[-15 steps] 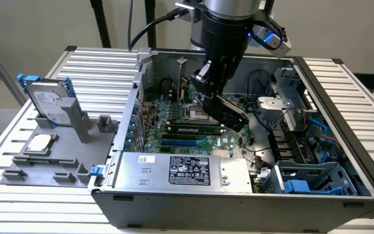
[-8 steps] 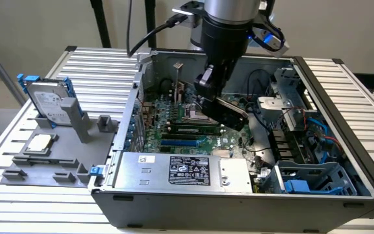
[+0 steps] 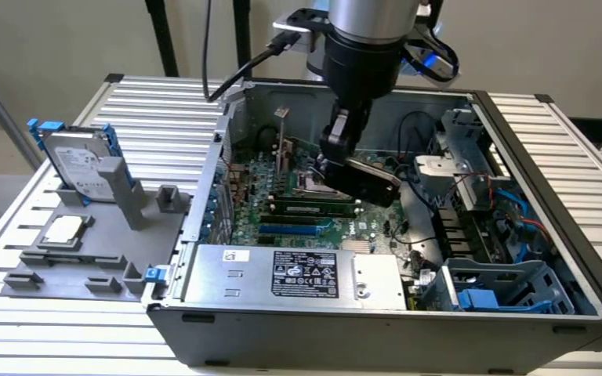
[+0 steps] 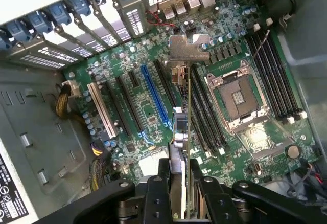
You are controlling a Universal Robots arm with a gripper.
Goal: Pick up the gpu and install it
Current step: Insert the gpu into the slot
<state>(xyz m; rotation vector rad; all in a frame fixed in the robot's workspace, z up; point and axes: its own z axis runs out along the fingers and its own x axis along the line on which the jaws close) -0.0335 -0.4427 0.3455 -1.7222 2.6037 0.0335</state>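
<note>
My gripper [image 3: 335,153] is down inside the open computer case [image 3: 536,164], shut on the gpu [image 3: 372,182], which shows its black face and hangs tilted above the green motherboard [image 3: 280,200]. In the wrist view the gpu [image 4: 185,116] is seen edge-on between my fingers [image 4: 163,180], with its silver end bracket [image 4: 187,49] at the far end. The card hovers over the black slots between the long blue slot [image 4: 155,98] and the empty CPU socket [image 4: 239,96]. It is apart from the board.
Rear slot covers with blue clips [image 4: 76,9] line the case wall. A power supply [image 3: 291,274] sits at the case front and a drive cage [image 3: 505,286] at the exterior view's right. Outside, a grey fixture [image 3: 92,262] carries a hard drive [image 3: 79,164] and a CPU chip [image 3: 63,229].
</note>
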